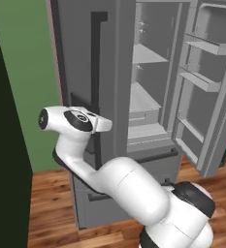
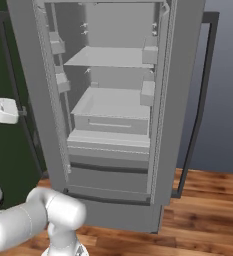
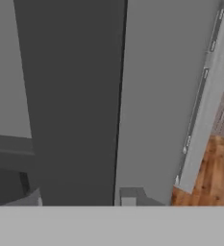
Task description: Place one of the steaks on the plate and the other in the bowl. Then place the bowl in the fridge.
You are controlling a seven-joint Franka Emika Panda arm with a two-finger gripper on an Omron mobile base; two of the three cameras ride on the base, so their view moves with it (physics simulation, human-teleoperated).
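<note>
Gripper (image 1: pixel 107 125) jaws hidden against fridge (image 1: pixel 114 72) door.

Fridge (image 1: pixel 109 72) stood ahead, right door (image 1: pixel 206 87) swung open rightward, left door open too; arm (image 1: pixel 119 184) before left door.

The fridge (image 1: pixel 109 72) has its right door (image 1: pixel 209 87) swung wide open, so the way into the inside is free from the front. The shelves (image 2: pixel 113 102) inside are bare, with room above each one. The top shelf (image 2: pixel 110 57) has a big gap over it too. The left door (image 1: pixel 85 63) is open too and stands like a wall, with its dark bar handle (image 1: pixel 96 72) sticking out. The robot's hand is right up against this open door, in front of the handle. The right door's bins (image 1: pixel 201 80) stick out on the right side of the opening. The wood floor (image 2: pixel 208 210) in front is free.
</note>
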